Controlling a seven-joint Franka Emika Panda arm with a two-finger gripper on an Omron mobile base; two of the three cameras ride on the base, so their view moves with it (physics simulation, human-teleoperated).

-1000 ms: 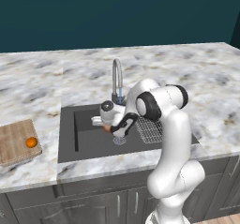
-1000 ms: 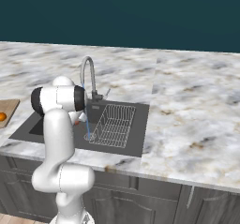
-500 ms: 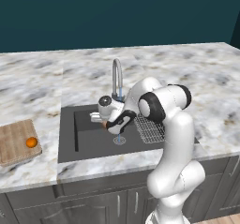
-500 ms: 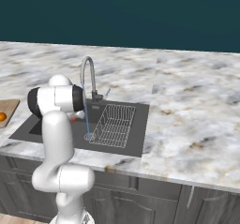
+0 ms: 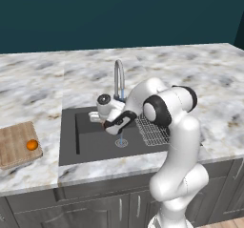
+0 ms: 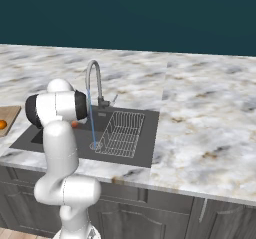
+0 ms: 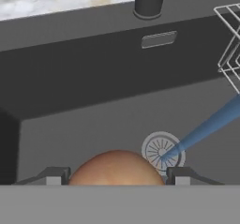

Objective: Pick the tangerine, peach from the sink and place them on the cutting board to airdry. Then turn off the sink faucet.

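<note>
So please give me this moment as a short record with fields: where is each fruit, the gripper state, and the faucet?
tangerine: on the cutting board
peach: held between the gripper fingers, off the sink floor
gripper: closed on the peach, low in the basin
sink faucet: running, stream hits the drain

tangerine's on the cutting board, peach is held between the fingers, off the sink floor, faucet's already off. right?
Not quite: the faucet is running, not off. The right base view shows a blue stream falling from its spout to the drain, and the hand view shows it too. The rest holds: the tangerine is on the cutting board, and the peach is held between the gripper fingers, off the sink floor.
</note>
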